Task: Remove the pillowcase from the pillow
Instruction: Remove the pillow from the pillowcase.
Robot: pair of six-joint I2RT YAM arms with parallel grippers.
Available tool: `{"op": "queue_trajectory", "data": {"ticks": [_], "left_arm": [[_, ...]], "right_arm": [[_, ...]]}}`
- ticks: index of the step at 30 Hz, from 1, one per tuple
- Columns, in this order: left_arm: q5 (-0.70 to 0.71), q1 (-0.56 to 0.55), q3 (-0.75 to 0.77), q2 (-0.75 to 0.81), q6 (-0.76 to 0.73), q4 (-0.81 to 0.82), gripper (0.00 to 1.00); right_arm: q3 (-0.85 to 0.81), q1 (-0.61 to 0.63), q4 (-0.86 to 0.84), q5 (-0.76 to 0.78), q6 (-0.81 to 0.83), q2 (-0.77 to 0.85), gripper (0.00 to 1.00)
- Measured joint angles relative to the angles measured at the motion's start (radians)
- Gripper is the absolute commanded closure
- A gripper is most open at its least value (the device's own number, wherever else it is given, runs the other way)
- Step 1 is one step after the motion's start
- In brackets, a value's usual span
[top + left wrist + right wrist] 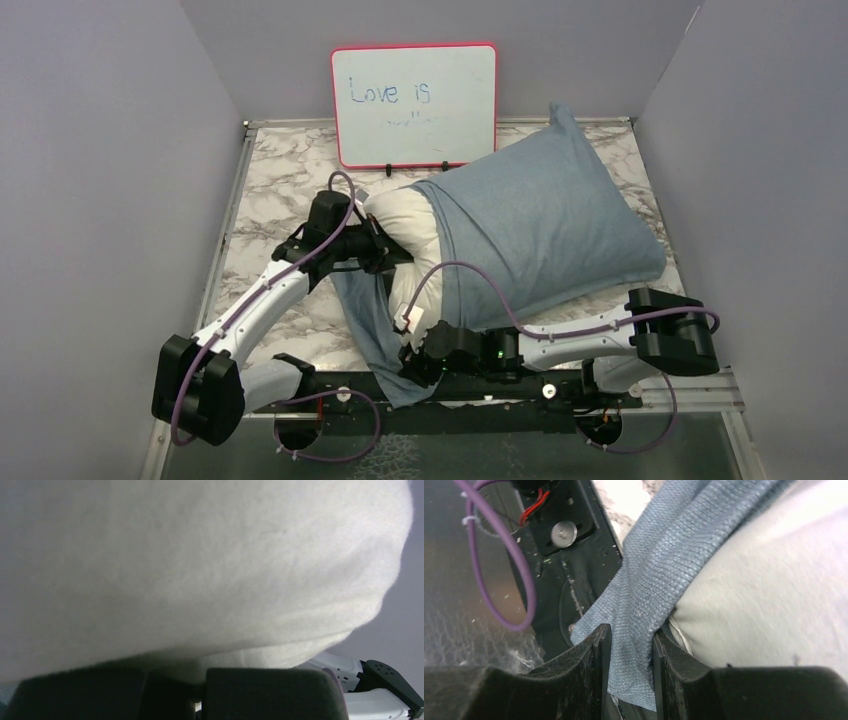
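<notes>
The pillowcase [545, 225] is covering most of the pillow [400, 225] lying on the desk [290, 170]. The left gripper [385, 248] is pinching the bare white end tightly; the right gripper [630, 650] is closing on the blue hem. If the left pinch is slipping, the pillow is likely going to drag along.

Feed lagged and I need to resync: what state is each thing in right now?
pillow: left end bare, rest covered
pillowcase: on most of the pillow
left gripper: shut on the pillow's bare end
right gripper: closing on the pillowcase edge
whiteboard: upright, written on
</notes>
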State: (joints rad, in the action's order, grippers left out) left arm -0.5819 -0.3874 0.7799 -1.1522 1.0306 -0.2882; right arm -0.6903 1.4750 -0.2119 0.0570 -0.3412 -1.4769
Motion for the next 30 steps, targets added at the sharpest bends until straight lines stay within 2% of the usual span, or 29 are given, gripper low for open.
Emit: {"op": "queue_trajectory", "data": {"ticks": [3,6,15,20,26,30], "left_arm": [[0.0,0.012,0.0,0.007,0.01,0.0,1.0],[0.0,0.028,0.0,0.019,0.023,0.0,1.0],[-0.001,0.046,0.03,0.024,0.024,-0.035,1.0],[-0.001,0.055,0.03,0.048,0.029,-0.039,1.0],[-0.001,0.068,0.03,0.072,0.028,-0.052,1.0],[0.0,0.075,0.03,0.074,0.029,-0.052,1.0]], "right_arm": [[0.008,0.024,0.014,0.123,-0.06,0.003,0.64],[0.018,0.035,0.014,0.172,-0.079,0.005,0.64],[0.092,0.038,-0.057,0.21,-0.117,0.057,0.67],[0.094,0.036,-0.027,0.274,-0.246,0.066,0.72],[0.063,0.007,0.041,0.308,-0.389,0.022,0.97],[0.042,0.006,0.076,0.331,-0.429,0.018,0.99]]}}
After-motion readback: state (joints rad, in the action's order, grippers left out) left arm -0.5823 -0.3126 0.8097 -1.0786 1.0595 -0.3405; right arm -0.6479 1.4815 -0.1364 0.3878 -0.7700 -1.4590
